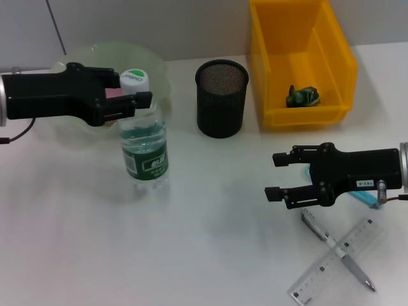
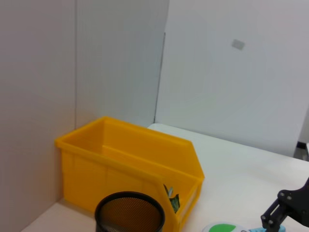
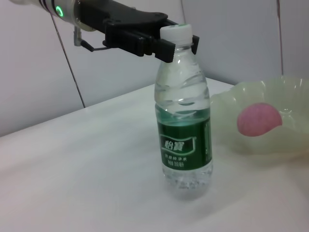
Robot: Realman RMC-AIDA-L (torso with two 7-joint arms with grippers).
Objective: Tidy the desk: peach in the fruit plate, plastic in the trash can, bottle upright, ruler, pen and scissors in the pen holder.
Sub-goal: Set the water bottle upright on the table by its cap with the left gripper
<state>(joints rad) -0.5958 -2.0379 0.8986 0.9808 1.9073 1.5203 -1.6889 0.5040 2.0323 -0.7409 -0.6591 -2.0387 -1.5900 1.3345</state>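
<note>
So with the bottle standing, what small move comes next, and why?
Probably the left gripper moves the upright clear water bottle further left, since it still grips the neck. The open right gripper hovers by the silver pen and clear ruler.

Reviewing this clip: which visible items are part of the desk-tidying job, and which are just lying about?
Part of the job:
bottle, upright, left gripper at its neck
peach in the fruit plate
pen holder
yellow bin holding green plastic
pen and ruler, crossed
light-blue object under the right gripper; fingers open

Just lying about:
nothing visible
</note>
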